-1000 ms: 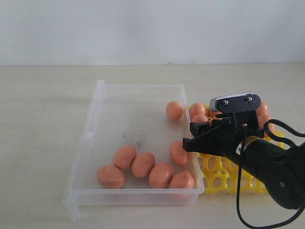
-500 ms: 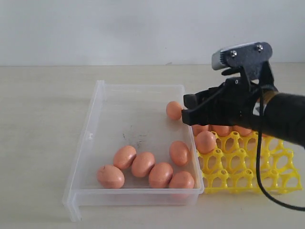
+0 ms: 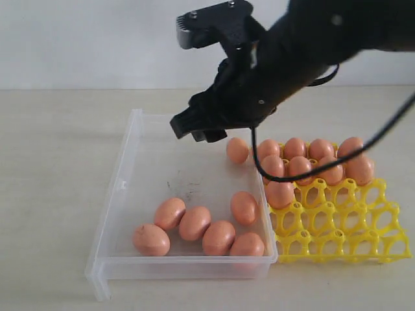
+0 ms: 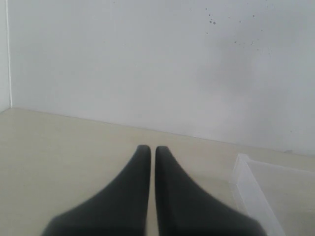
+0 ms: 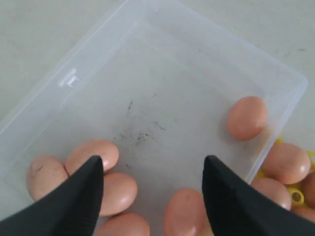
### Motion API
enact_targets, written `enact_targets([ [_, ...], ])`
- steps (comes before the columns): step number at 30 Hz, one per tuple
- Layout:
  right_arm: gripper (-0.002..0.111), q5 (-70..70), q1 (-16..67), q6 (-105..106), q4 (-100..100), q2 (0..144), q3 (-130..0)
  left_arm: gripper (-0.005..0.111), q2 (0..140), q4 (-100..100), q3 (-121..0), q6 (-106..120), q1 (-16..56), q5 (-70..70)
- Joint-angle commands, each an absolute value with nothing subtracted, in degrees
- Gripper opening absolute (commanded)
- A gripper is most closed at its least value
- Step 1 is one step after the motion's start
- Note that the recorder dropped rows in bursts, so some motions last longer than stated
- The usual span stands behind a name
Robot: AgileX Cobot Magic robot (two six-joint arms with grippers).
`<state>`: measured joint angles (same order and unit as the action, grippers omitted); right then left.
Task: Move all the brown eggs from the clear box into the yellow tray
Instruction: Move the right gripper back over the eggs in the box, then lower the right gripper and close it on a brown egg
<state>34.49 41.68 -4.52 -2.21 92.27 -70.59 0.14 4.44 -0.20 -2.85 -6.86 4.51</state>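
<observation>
Several brown eggs (image 3: 194, 223) lie in the clear box (image 3: 133, 170), most in a cluster near its front wall and one (image 3: 237, 150) at the far right corner. Several more eggs (image 3: 300, 168) fill the back cups of the yellow tray (image 3: 337, 227) to the right of the box. My right gripper (image 3: 198, 131) hovers above the box's far half. In the right wrist view it (image 5: 152, 164) stands open and empty over the box floor (image 5: 147, 98), with eggs (image 5: 118, 192) below its tips. My left gripper (image 4: 150, 149) is shut with nothing in it, over bare table beside the box corner (image 4: 251, 189).
The box and tray sit side by side on a pale table (image 3: 58, 162), with a white wall behind. A black cable (image 3: 337, 162) hangs from the right arm over the tray's back eggs. Dark smudges (image 3: 185, 188) mark the box floor.
My right gripper has risen from the tray's near-left cups and swung left to above the box, staying open. An egg it covered now shows in a tray cup by the box wall.
</observation>
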Motion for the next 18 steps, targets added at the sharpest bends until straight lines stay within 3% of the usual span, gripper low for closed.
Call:
enact_targets([
  [1, 0.054, 48.4, 41.7, -2.2, 2.2, 102.4, -81.0, 0.004, 0.0, 4.9, 0.0, -3.4, -6.8, 4.3],
  [8, 0.054, 51.8, 41.7, 6.8, 19.2, 113.5, -87.7, 0.004, 0.0, 4.9, 0.0, -3.4, -6.8, 4.3],
  [18, 0.054, 51.5, 41.7, 5.9, 19.7, 117.5, -88.1, 0.004, 0.0, 4.9, 0.0, -3.4, -6.8, 4.3],
])
